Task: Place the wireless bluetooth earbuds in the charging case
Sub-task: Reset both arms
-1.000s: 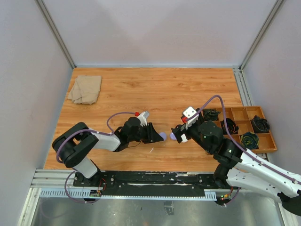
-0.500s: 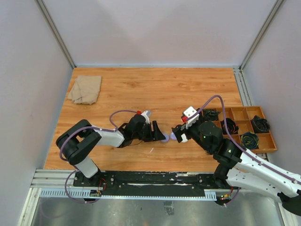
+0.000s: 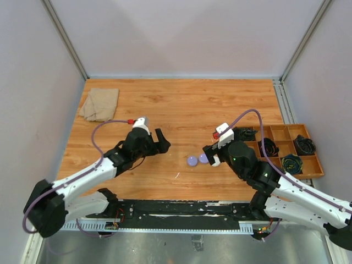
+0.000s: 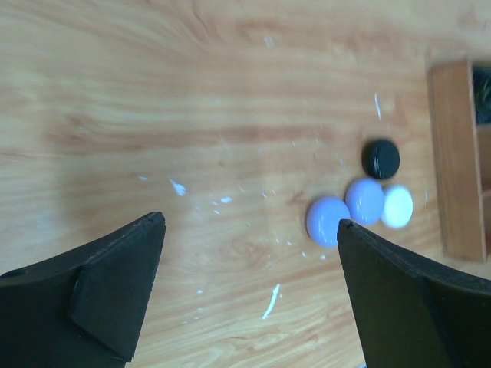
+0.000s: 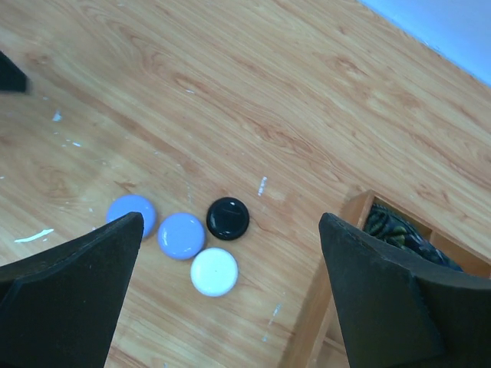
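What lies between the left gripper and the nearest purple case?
Only bare wood with a few tiny white flecks; the left wrist view shows it between the left gripper and that purple case.

The black left gripper (image 3: pixel 161 144) now sits well apart from the pale purple round plastic case (image 3: pixel 192 161) it was just beside, drawn back toward the tabletop's left edge, arm bent sharply at the elbow.

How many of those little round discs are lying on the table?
4, clustered together: one purple disc, a second purple disc beside it, then a black disc and a white disc nearer the wooden tray. None seems hidden.
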Motion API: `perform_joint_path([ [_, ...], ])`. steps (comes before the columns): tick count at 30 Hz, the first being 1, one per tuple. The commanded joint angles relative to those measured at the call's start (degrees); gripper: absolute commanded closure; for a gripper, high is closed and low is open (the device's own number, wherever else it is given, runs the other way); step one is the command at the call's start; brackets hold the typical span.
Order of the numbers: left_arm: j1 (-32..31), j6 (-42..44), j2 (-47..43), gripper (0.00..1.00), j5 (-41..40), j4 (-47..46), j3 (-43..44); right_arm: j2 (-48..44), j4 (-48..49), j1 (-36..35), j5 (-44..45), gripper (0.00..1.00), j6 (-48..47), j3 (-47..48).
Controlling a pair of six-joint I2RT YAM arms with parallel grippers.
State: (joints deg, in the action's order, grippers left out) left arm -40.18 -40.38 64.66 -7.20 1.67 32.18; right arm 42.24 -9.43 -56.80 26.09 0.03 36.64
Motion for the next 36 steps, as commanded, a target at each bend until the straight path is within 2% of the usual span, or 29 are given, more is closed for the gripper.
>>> perform_joint_path([
  [1,3.0,3.9,-12.2,0.01,-14.4,13.6,2.5,-0.8,-5.1,0.1,11.2,0.01,4.3,2.8],
  [4,4.2,5.4,-19.6,0.01,-22.2,20.0,4.6,-1.5,-8.3,0.3,17.5,0.02,6.3,3.6],
  [6,5.8,7.4,-23.1,0.01,-24.1,23.2,6.1,-1.8,-11.6,1.2,21.2,0.02,7.7,4.5],
  [8,8.4,8.8,-25.3,0.01,-23.8,25.7,7.6,-2.3,-15.2,3.2,22.9,0.02,9.5,5.6],
  [12,13.8,10.9,-29.7,0.01,-20.3,26.9,8.3,-4.9,-21.0,9.8,20.8,0.02,12.0,7.5],
  [16,14.5,12.0,-35.3,0.01,-19.6,26.4,8.7,-9.9,-25.0,12.8,21.6,0.02,11.8,8.6],
  [26,14.5,13.2,-48.5,0.01,-32.1,28.1,7.9,-24.3,-23.9,12.8,23.9,0.01,9.1,7.2],
  [36,14.5,15.2,-55.3,0.01,-30.6,25.5,3.7,-24.8,-23.3,12.8,23.4,0.01,8.8,7.0],
])
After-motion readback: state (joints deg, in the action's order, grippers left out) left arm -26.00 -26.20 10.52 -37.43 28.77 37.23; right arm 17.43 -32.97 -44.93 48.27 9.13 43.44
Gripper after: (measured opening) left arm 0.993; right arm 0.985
